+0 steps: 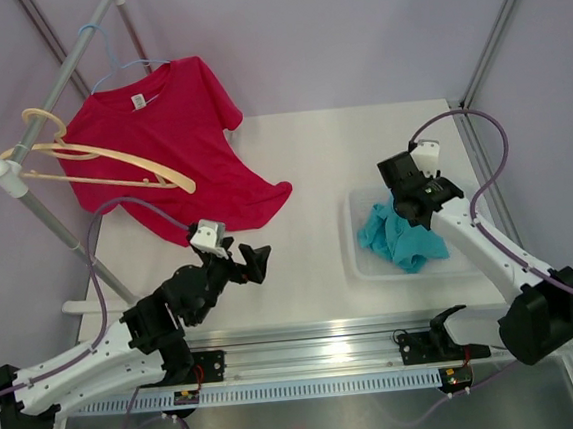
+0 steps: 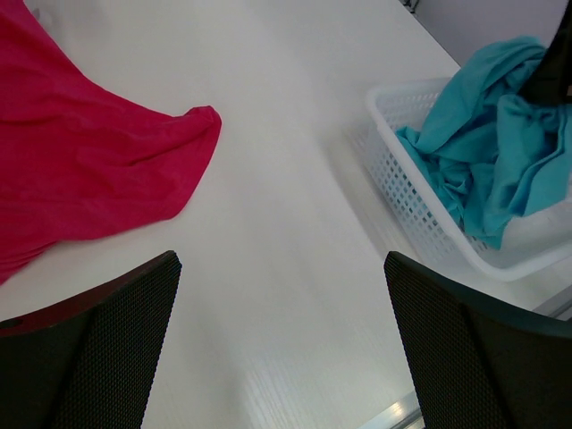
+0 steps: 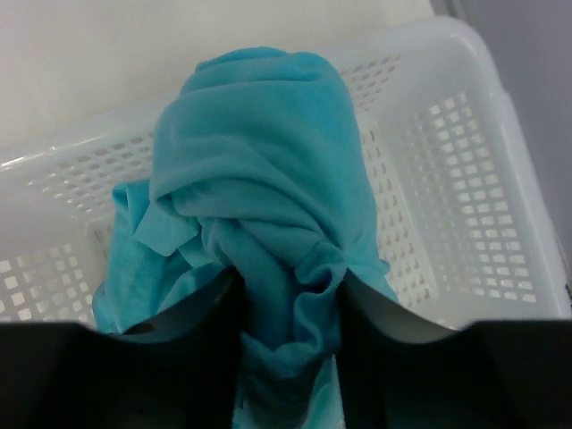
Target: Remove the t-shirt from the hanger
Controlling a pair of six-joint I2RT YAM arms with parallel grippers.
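A red t-shirt hangs on a thin blue hanger from the rack at the back left. Its lower part lies on the table and shows in the left wrist view. My left gripper is open and empty above the bare table, just right of the shirt's hem. My right gripper is opening around a bunched teal t-shirt over a white basket. The teal cloth is still between the fingers.
Wooden hangers hang on the rack pole in front of the red shirt. The white mesh basket stands at the table's right. A metal rail runs along the near edge.
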